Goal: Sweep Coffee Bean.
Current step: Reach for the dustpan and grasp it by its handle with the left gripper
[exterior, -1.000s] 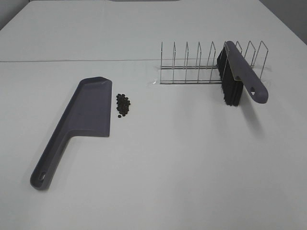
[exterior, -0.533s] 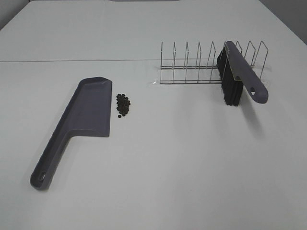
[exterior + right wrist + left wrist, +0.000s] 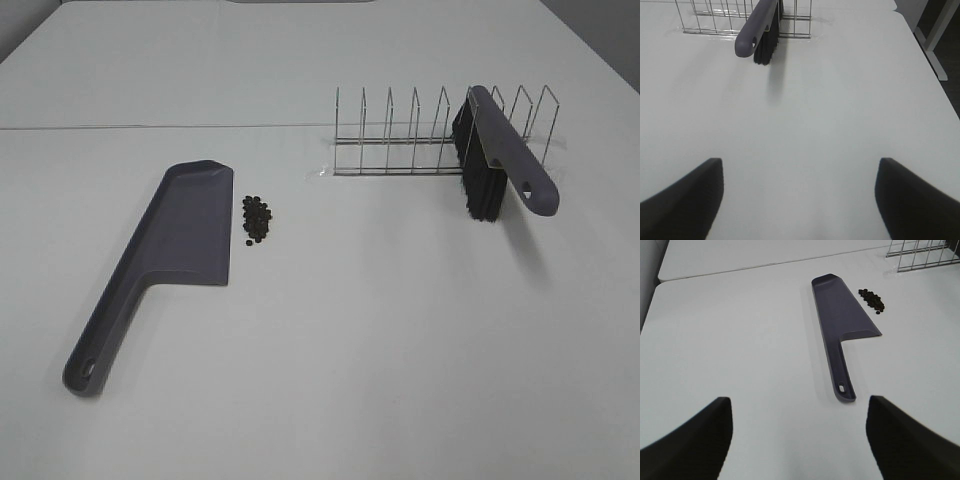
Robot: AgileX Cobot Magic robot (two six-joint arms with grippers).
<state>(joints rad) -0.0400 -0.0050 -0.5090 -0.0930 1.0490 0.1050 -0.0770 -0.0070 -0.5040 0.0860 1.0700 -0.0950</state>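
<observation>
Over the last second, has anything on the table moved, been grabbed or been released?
Nothing visibly changed. The grey-purple plastic dustpan, the small pile of dark brown coffee beans beside it and the black-bristled grey-handled brush propped in the wire rack all lie where they were.

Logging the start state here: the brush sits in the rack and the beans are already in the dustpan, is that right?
Not quite. The beans lie on the table beside the dustpan, not in it, as the exterior high view shows. The brush does sit in the rack.
</observation>
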